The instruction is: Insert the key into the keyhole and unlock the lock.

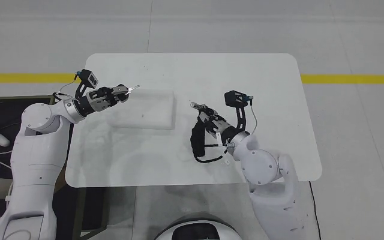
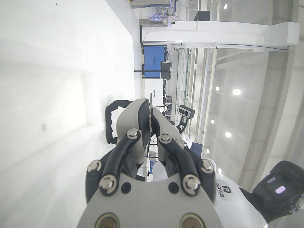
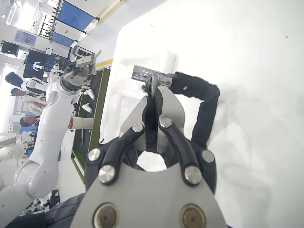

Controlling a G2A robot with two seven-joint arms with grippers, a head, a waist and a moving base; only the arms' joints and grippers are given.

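Observation:
My left gripper (image 1: 124,91) hangs above the table's left side, shut on a thin silver key (image 1: 134,87) that sticks out toward the middle; in the left wrist view the key (image 2: 150,117) is edge-on between the pads. My right gripper (image 1: 207,115) is near the table's centre, shut on the lock (image 3: 148,75), a chrome cylinder whose end faces the left arm. Its black sleeved cable (image 3: 204,100) (image 1: 198,143) loops back under the right wrist. Key and lock are well apart. The keyhole itself I cannot make out.
A flat white block (image 1: 147,109) lies on the white table (image 1: 270,78) between the two arms, below the key. People stand in the room behind, far from the table. A dark green cabinet (image 3: 91,119) stands off the table's left edge.

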